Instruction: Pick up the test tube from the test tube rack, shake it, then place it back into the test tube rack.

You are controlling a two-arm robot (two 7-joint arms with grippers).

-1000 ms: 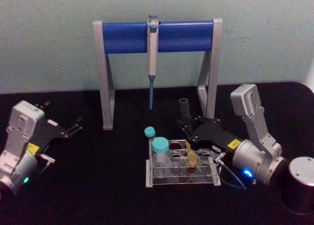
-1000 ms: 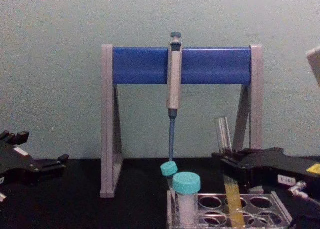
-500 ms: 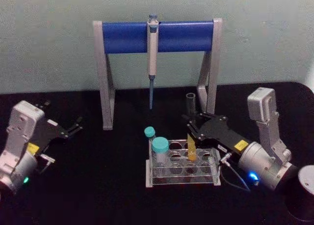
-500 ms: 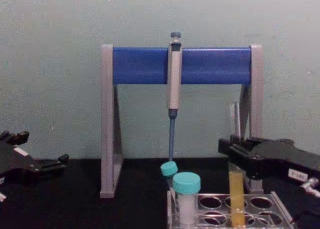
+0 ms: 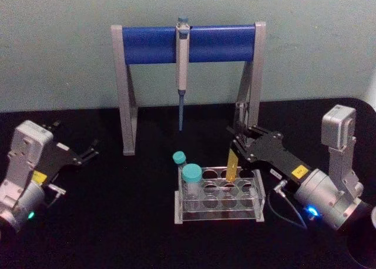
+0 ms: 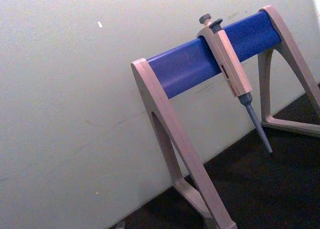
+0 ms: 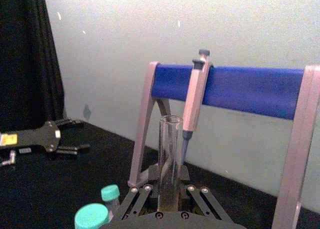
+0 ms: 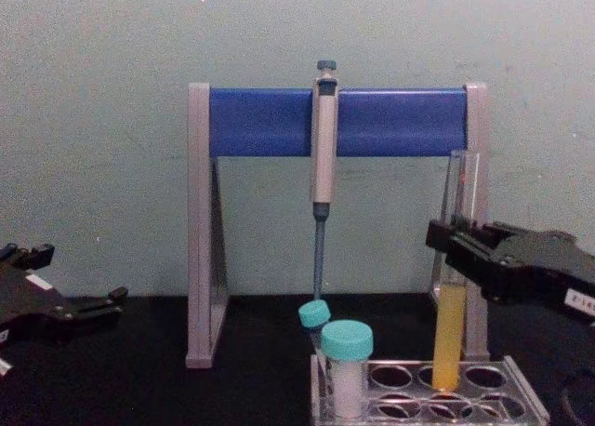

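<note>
Tall clear glass test tube (image 8: pixel 452 328) of yellow-orange liquid: we see the right gripper (image 8: pixel 454 246) pinching it upright at the far row of the clear plastic rack (image 5: pixel 202 216). At left, the left gripper (image 5: pixel 88 151) sits spread.

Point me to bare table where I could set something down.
Bare table lies between the left tool and the test tube rack. The rack's right side is crowded: the right tool holds the test tube over its back row.

A laboratory: a pipette (image 8: pixel 323 147) hangs on a grey-and-blue pipette stand (image 8: pixel 260 121) near the black tabletop's (image 5: pixel 117 222) back edge. A clear test tube rack (image 5: pixel 218 217) holds teal-capped tubes (image 8: pixel 347 352), with a test tube (image 8: pixel 453 324) of yellow liquid close by.
</note>
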